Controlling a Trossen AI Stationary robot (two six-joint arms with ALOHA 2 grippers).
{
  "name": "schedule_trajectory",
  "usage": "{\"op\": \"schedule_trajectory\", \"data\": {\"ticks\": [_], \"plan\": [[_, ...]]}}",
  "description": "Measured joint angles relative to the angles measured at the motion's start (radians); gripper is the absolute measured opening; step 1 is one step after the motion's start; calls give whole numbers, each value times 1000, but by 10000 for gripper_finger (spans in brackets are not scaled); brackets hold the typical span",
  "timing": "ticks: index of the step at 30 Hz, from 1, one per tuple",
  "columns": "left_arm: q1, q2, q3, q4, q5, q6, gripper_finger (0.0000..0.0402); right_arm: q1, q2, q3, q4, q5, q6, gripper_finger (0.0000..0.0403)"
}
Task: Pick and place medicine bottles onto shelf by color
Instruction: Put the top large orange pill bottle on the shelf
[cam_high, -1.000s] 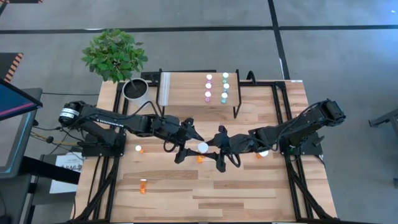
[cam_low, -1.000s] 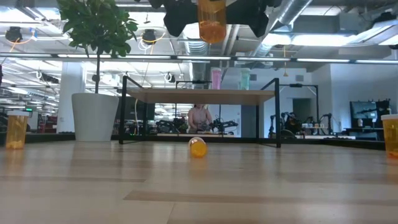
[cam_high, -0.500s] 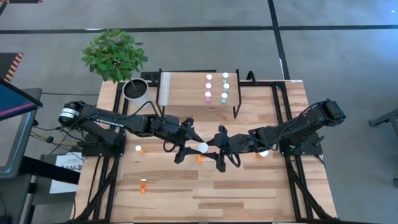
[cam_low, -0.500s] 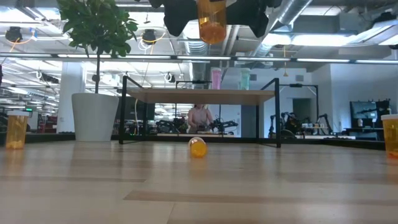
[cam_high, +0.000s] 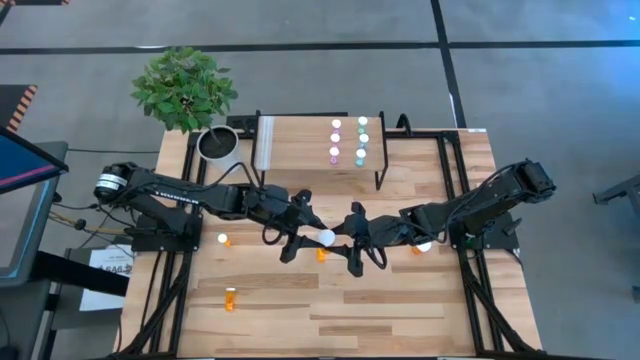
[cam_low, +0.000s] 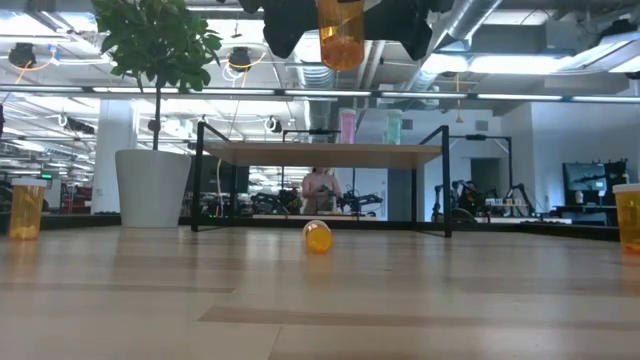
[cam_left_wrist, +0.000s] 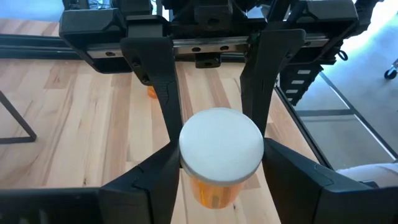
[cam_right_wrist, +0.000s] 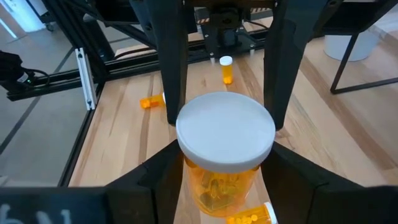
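A large orange medicine bottle (cam_high: 325, 237) with a white cap (cam_left_wrist: 221, 146) hangs upright in the air over the table's middle. My left gripper (cam_high: 317, 236) reaches it from the table's left and my right gripper (cam_high: 335, 240) from the right, both shut on it. The low view shows its orange body (cam_low: 341, 35) between dark fingers at the top. The shelf (cam_high: 300, 150) stands at the far edge, with pink (cam_high: 336, 140) and teal (cam_high: 362, 138) bottles standing on its top. My left gripper pinches the bottle between its two fingers (cam_left_wrist: 155, 180), one on each side of the body just under the cap (cam_left_wrist: 194, 184). The fingers slant slightly down from the table's left. The bottle stands upright, lifted clear of the table. My right gripper pinches the same bottle between its two fingers (cam_right_wrist: 165, 174), on opposite sides of the body right below the cap (cam_right_wrist: 198, 180). It comes slanting slightly down from the table's right. The bottle is upright and clear of the table.
Orange bottles are on the table: one lying under the grippers (cam_high: 320, 255), one upright at the left (cam_high: 223, 240), one lying near left (cam_high: 230, 298), one under the right arm (cam_high: 424, 246). A white plant pot (cam_high: 217, 142) stands far left.
My left gripper's fingers have drawn in around the raised bottle. Both arms and the bottle have kept their place.
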Motion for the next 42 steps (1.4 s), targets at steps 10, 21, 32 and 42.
{"op": "schedule_trajectory", "data": {"ticks": [10, 21, 32, 42], "plan": [[10, 0, 0, -14, 4, 1, 193, 1, 0, 0, -3, -43, 4, 251], [41, -23, 1, -67, -8, 8, 192, 12, -69, 57, -219, -55, 27, 272], [113, -123, 1, -119, -51, 54, 192, 68, -142, 55, -315, 20, 23, 272], [271, -201, 1, -179, -109, 105, 192, 106, -137, 27, -333, 124, 54, 272]]}}
